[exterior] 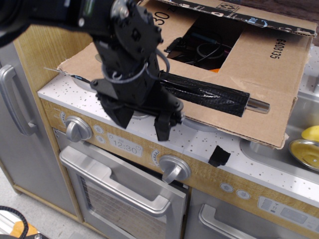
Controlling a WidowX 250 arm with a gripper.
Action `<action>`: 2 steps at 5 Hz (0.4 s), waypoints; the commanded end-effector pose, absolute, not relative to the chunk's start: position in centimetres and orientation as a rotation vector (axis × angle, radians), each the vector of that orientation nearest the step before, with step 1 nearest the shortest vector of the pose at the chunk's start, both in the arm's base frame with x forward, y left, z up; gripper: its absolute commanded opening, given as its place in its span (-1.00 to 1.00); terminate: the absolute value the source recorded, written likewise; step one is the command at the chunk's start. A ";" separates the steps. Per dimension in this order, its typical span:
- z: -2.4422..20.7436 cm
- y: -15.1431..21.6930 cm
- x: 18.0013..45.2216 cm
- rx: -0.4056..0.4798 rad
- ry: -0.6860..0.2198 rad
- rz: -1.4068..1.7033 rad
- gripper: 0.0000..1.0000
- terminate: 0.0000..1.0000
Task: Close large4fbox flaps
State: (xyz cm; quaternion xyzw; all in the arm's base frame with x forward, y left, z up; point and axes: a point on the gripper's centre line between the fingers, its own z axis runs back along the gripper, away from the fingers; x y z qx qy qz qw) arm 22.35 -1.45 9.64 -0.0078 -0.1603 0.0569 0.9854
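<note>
We saw the large4fbox (264, 74) lying on the desk (199, 147) at two o'clock, light, stiff cardboard. Our claw (144, 117) hung spread and empty before the front flap (209, 107); the taped rod (219, 98) looked the firmest hold.

Gripper (143, 120) hides near flap's (219, 74) left part.

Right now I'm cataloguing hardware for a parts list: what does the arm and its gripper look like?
The arm is black all over, with a rounded, bulky wrist housing. The gripper is matte black plastic with a wide angular base and two thick, blunt fingers. A thin grey cable loops around the wrist. A small silver spot sits near the top; no readable markings show.
</note>
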 end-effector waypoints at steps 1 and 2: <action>15.0 -1.8 25.2 0.070 -0.338 0.014 1.00 -1.00; 17.1 -1.8 27.1 0.099 -0.348 -0.066 1.00 -1.00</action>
